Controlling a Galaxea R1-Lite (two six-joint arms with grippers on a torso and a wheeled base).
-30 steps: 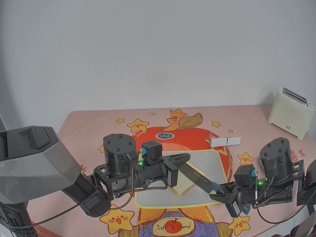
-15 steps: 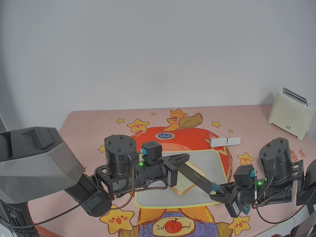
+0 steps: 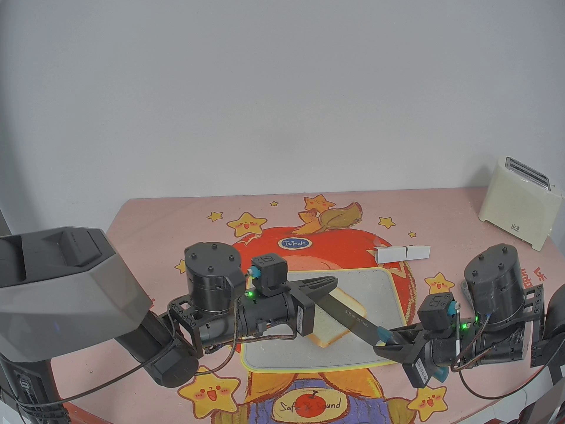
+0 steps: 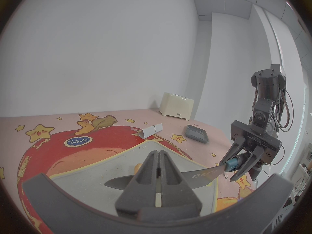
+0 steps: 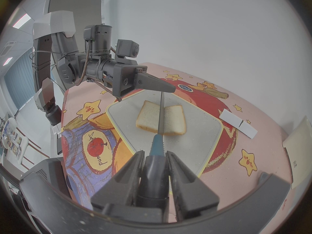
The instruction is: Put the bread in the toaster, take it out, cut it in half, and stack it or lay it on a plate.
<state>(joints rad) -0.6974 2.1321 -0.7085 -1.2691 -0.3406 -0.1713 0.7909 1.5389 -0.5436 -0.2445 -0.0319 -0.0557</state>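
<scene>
site: lab room, staged kitchen | bare white wall (image 3: 282,89) | cartoon-print table (image 3: 165,219) | toaster (image 3: 521,202)

1. Dark grey jointed left arm (image 3: 259,312): stretched low, wrist level, pointing toward the other arm.
2. Black two-finger left gripper (image 3: 322,283): fingers pressed together, tips forward.
3. Dark grey right arm (image 3: 494,340): low, angled inward.
4. Black two-finger right gripper (image 3: 393,341): fingers clamped round the teal handle of a dark-bladed knife (image 3: 348,314).
</scene>
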